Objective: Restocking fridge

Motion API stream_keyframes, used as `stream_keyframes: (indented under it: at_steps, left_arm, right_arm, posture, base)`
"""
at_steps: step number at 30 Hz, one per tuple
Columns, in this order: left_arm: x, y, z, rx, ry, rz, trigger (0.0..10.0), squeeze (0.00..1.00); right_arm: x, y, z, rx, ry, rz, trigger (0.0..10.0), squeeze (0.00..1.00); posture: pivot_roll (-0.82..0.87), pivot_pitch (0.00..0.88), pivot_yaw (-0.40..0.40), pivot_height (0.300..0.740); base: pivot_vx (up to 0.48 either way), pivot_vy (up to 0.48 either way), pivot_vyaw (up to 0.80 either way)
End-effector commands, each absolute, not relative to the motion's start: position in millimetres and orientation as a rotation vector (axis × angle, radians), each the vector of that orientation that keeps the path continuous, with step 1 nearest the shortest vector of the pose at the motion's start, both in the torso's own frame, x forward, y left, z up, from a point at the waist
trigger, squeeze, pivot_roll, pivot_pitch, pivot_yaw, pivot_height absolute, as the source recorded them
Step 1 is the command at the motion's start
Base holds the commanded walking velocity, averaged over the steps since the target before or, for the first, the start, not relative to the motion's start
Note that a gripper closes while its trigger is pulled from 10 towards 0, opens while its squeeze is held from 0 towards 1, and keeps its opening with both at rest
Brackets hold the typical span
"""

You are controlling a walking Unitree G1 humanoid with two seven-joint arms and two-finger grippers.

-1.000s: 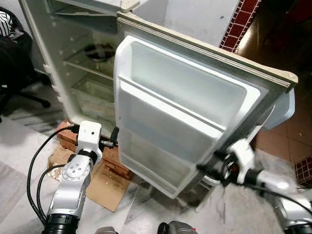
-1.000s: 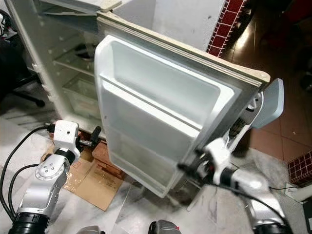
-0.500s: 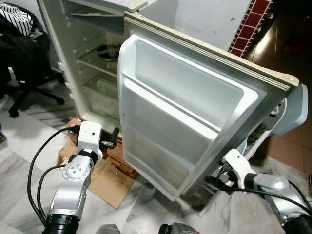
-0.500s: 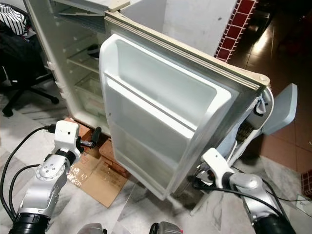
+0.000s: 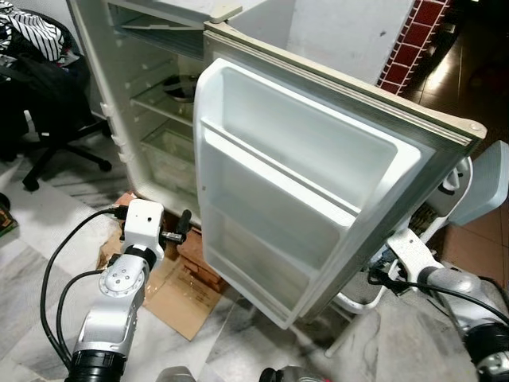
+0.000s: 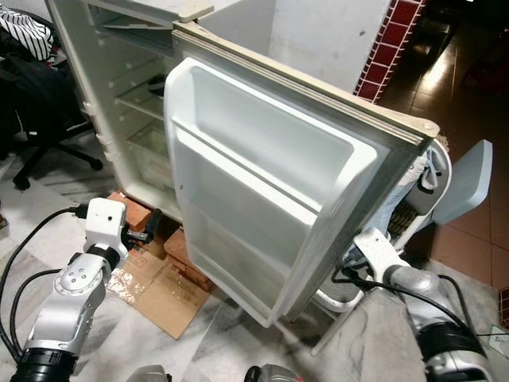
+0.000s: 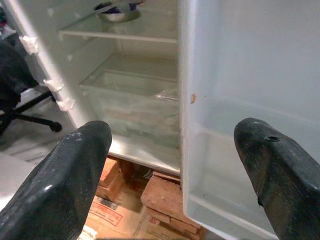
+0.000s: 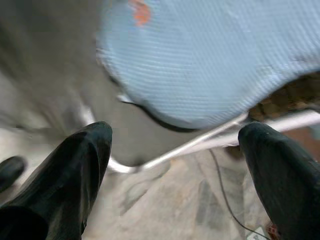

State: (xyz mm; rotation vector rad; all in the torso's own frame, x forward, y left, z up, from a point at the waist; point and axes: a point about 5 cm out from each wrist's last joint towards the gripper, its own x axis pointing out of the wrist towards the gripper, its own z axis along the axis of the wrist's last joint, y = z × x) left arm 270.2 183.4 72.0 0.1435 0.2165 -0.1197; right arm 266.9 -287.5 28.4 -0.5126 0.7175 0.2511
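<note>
Fridge (image 5: 151,103) standing at far left with door (image 5: 310,191) swung wide toward the near right, bare door shelves facing out, a bowl (image 7: 117,12) on an inner shelf above the clear drawer (image 7: 135,100). Left gripper (image 7: 172,175), fingers spread and holding nothing, raised near the door's lower left edge over bricks (image 5: 191,255) and cardboard (image 5: 179,298). Right gripper (image 8: 175,175), likewise spread and holding nothing, low behind the door's right edge, just beside a blue chair (image 6: 461,183).

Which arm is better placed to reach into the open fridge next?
Left, probably. The left gripper is open and points at the fridge interior, toward the crisper drawer. The right gripper, also open, sits behind the door, facing a blue chair.
</note>
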Motion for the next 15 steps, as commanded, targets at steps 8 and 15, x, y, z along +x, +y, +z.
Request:
stream_keyframes:
  at_steps: [8,15]
  left_arm:
    - [271.9,175.7,72.4,0.145,0.215,-0.143,10.0,0.0]
    - [271.9,176.3,73.5,0.127,0.206,-0.12,10.0,0.0]
  right_arm:
    - [290.2,-288.6,46.3,-0.365,0.547,0.021,10.0,0.0]
    - [306.2,-263.2,55.3,-0.194,0.432,0.052,10.0,0.0]
  posture:
    - [0.11,0.0,-0.048,0.74]
    - [0.12,0.0,-0.048,0.74]
  base:
    - [0.0,-0.48,0.0]
    - [0.0,0.0,0.0]
